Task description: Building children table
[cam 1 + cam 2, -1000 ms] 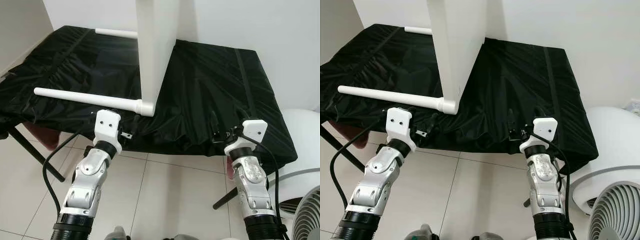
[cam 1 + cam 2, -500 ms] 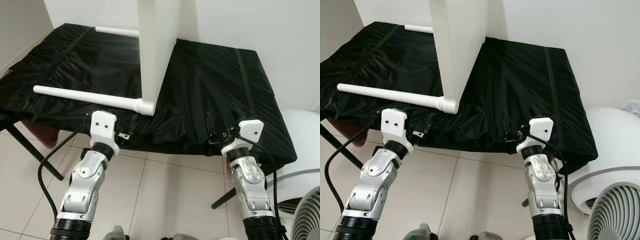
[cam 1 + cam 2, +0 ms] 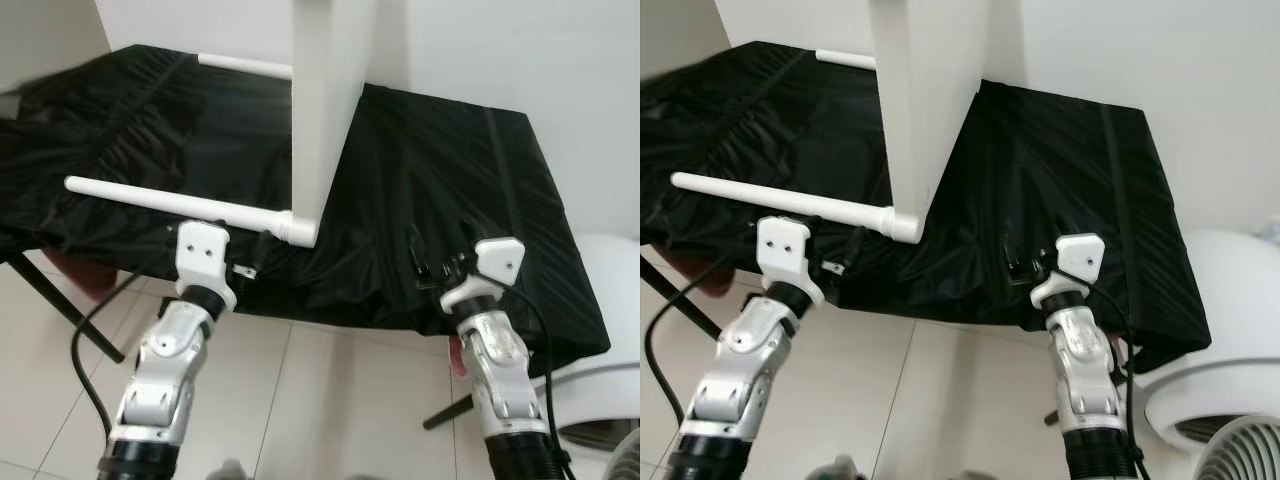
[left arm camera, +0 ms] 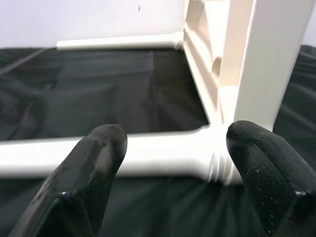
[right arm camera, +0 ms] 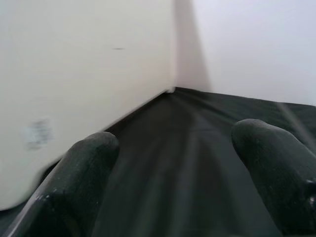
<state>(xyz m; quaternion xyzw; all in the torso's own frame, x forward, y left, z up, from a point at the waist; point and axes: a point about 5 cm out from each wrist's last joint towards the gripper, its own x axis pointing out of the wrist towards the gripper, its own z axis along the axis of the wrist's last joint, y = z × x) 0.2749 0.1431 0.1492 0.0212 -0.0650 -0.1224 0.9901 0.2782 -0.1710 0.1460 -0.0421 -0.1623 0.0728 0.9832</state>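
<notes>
The left gripper (image 4: 170, 168) is raised at the near edge of the desk (image 3: 430, 180), its two black fingers (image 4: 89, 182) spread wide with nothing between them. It points at the nearer white leg (image 3: 175, 200), a round tapered rod lying on the black cloth; the fingers frame the rod's thick end but stay just short of it. That end screws into the bottom corner of the white tabletop panel (image 3: 325, 90), which stands on its edge on the desk and rises out of the top of the head views. In the left wrist view the panel's ribbed underside and the threaded collar (image 4: 219, 165) of the joint can be seen.

The right gripper (image 5: 173, 168) is also held up at the desk's near edge, well apart from the left one, with its fingers (image 5: 84, 173) likewise wide open and empty. It looks along the black cloth toward the flat white face of the upright panel and the wall behind.

A second white leg (image 3: 245, 65) juts from the panel's far corner, lying along the back of the desk near the wall.

The desk is draped in wrinkled black fabric and stands on dark crossed supports (image 3: 60, 300) over a pale tiled floor (image 3: 330, 400). A white fan (image 3: 1220, 400) sits on the floor at the robot's right.
</notes>
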